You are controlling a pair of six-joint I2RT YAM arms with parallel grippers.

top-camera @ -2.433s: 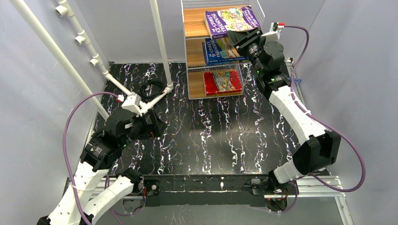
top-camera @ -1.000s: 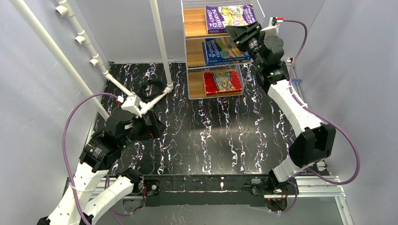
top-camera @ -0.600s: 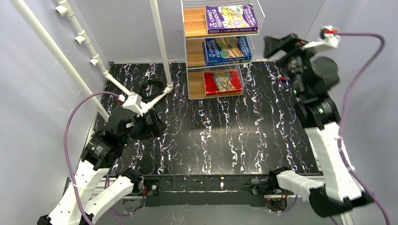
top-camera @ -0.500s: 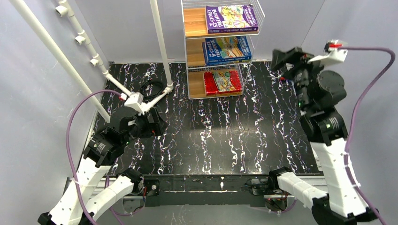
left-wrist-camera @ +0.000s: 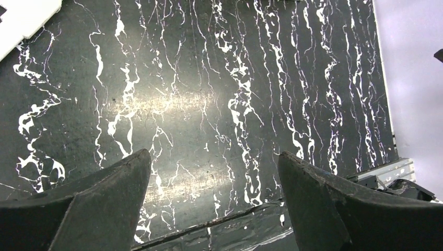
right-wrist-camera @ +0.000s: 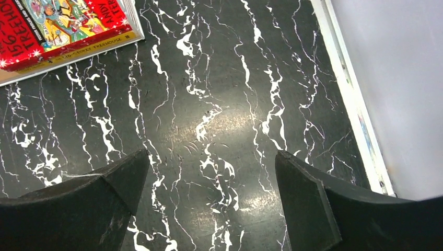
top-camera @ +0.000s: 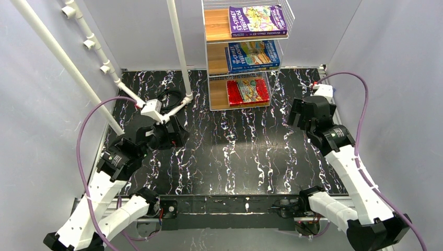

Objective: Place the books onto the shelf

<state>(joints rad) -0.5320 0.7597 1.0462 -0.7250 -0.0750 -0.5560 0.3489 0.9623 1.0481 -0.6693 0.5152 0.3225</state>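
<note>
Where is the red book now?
In the top view, far centre, the red book lies on the lowest board of the shelf; the right wrist view catches it top left.

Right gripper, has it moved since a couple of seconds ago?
Yes. The right gripper has left the purple book on the shelf and pulled back toward its base, now open, right of the shelf.

In the right wrist view the red book (right-wrist-camera: 57, 23) is cut by the top and left edges, only one corner showing. From above, the shelf (top-camera: 217, 23) runs off the top edge, and whether anything lies under the blue book (top-camera: 253, 54) cannot be told. A white piece (left-wrist-camera: 23, 15) is clipped at the left wrist view's top-left corner.
</note>
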